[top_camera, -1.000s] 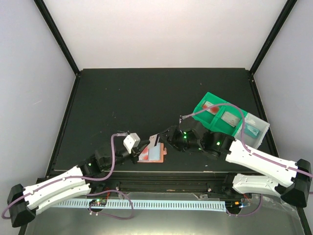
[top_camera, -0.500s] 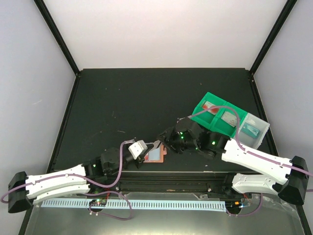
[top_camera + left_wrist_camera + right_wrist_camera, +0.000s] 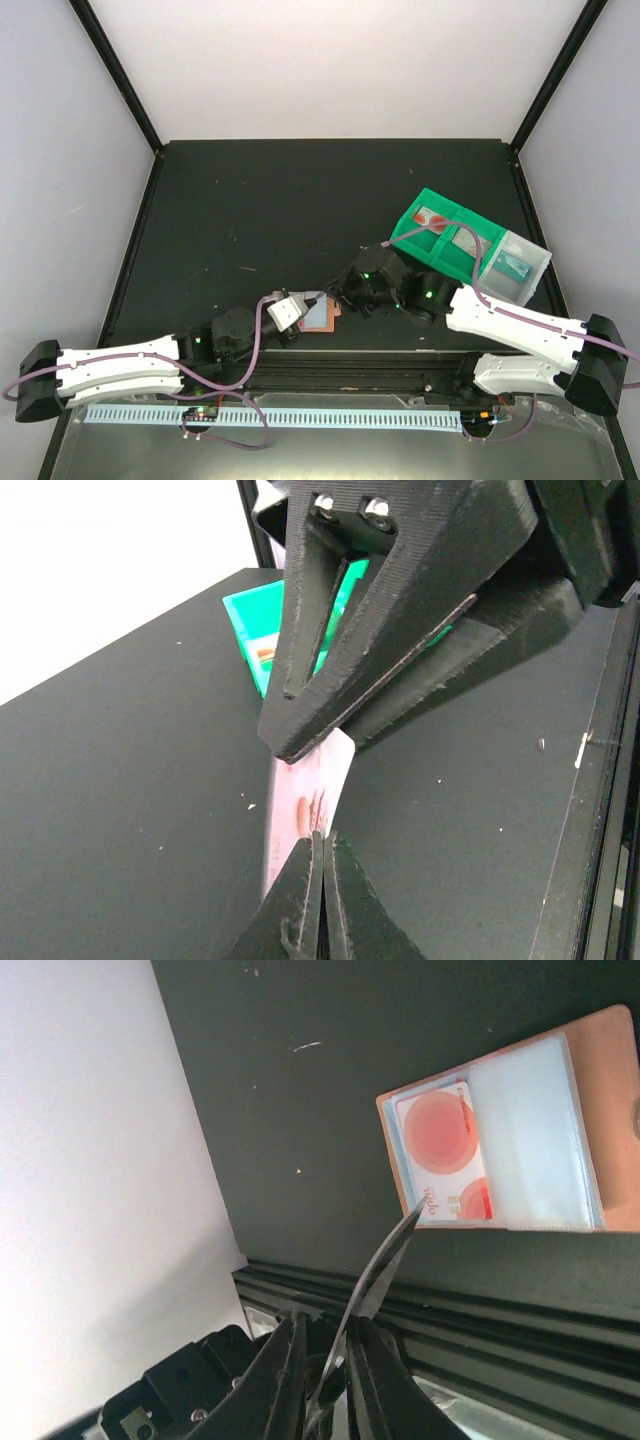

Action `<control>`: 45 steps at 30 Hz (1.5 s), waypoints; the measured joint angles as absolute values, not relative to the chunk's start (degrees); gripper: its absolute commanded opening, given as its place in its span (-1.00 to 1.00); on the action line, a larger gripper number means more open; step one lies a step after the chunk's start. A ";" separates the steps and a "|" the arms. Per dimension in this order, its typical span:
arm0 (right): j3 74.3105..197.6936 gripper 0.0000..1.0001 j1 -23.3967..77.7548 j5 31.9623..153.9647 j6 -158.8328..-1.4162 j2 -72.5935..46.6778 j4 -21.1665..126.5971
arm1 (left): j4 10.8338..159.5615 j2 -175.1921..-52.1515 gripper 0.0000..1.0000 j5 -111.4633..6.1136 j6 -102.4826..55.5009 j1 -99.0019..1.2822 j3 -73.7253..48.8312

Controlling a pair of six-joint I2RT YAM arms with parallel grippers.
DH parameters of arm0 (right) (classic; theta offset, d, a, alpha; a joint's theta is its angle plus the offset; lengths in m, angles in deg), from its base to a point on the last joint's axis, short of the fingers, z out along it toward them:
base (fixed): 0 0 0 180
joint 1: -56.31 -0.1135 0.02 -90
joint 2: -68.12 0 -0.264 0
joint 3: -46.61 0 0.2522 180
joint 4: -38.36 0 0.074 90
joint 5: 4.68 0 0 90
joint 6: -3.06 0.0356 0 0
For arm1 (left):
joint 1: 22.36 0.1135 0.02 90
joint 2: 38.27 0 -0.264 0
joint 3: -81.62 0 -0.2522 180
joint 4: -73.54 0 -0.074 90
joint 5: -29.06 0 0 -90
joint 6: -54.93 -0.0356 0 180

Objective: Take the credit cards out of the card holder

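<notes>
The card holder lies open near the table's front edge, light blue lining up. A white credit card with red circles sits in its left pocket. My right gripper is shut on a thin grey credit card, which is bent, its tip over the holder's near edge. In the top view the right gripper hangs just above the holder. My left gripper is shut, its tips at the near end of a pinkish card-like surface. I cannot tell if it pinches it.
A green bin and a clear bin with cards inside stand at the right. The green bin also shows in the left wrist view. The black front rail runs just below the holder. The two grippers are close together.
My left gripper has moved right, up to the holder's left edge. My right gripper has shifted slightly, still holding the grey card. The holder has barely moved.
</notes>
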State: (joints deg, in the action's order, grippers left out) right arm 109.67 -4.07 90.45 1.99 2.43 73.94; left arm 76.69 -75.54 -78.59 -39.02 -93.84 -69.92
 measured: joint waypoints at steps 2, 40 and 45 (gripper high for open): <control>108.94 -0.98 -4.03 90.51 1.90 2.54 72.22 | 77.19 -75.52 -0.91 -78.89 -39.17 -94.06 -69.92; 90.26 -0.98 2.05 80.94 -44.22 23.68 54.19 | 94.31 -69.05 0.98 -48.12 -1.92 -66.17 -60.89; 90.54 -0.98 12.73 85.33 -46.76 24.51 56.31 | 95.16 -69.82 0.98 -44.36 -1.60 -64.29 -61.07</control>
State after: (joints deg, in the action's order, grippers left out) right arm 90.54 12.73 85.33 -46.76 24.51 56.31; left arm 95.16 -69.82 -44.36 -1.60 -64.29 -61.07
